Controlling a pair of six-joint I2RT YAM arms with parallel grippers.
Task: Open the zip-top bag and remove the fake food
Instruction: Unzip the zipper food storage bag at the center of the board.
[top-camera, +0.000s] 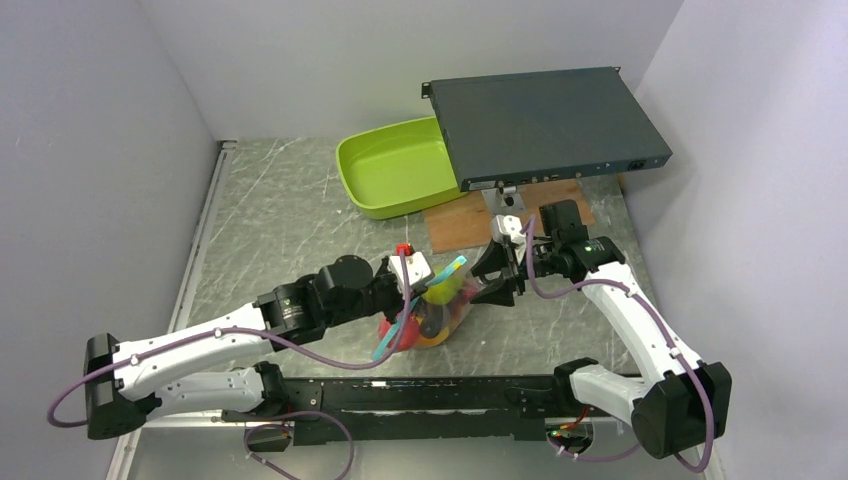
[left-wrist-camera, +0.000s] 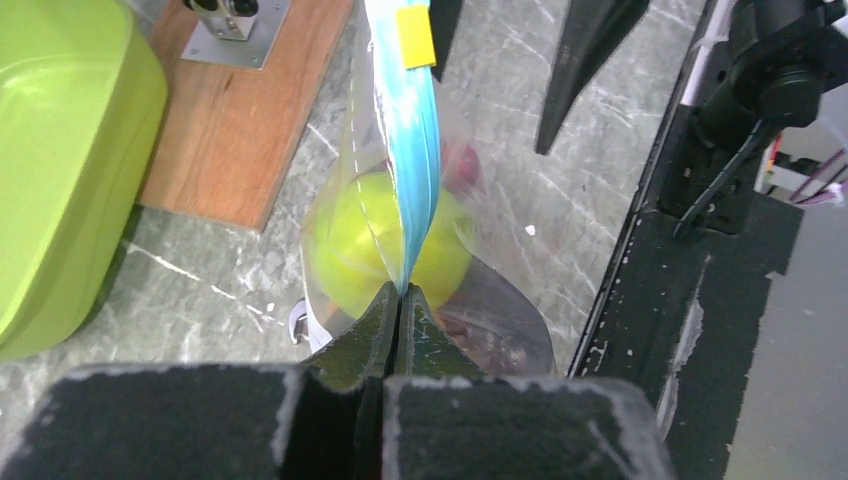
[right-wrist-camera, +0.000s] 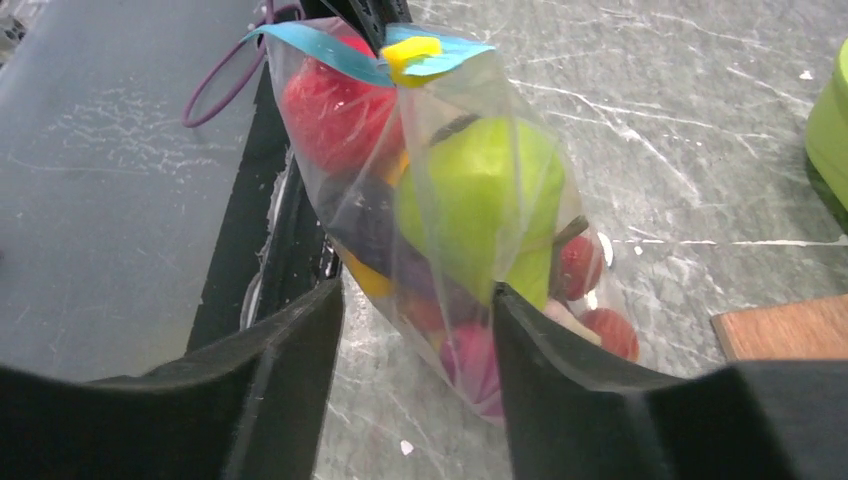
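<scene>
- Clear, thin plastic makes up the zip-top bag (top-camera: 447, 300), which sits just below the centre of the top view, between the two arms and over the grey veined bench (top-camera: 280, 230). I cannot tell whether its bottom rests on the bench.
- Its mouth carries a blue zip strip (left-wrist-camera: 412, 150) with a small yellow tab (right-wrist-camera: 410, 50) at one end. In the left wrist view the strip runs from the top centre down to the fingers.
- The plastic is creased and glossy, and the contents show through it plainly.
- Glossy fake food (top-camera: 437, 318) fills the bag: a green pear (right-wrist-camera: 480, 200) in the middle, a red apple (right-wrist-camera: 335, 110) at the upper left of the right wrist view, a dark purple piece (right-wrist-camera: 370, 225) under it, and small red balls (right-wrist-camera: 580, 265) toward the lower right.
- The left tool (left-wrist-camera: 400, 295) is pressed together, pinching the blue zip strip at the bag's edge.
- The right tool (right-wrist-camera: 418, 292) is spread, one finger on each side of the bag's lower part. Whether the fingers touch the plastic I cannot tell.
- A lime-green tray (top-camera: 395, 165) lies well apart in the upper middle of the top view, beside a wooden board (top-camera: 455, 225) and a flat dark case (top-camera: 545, 120).
</scene>
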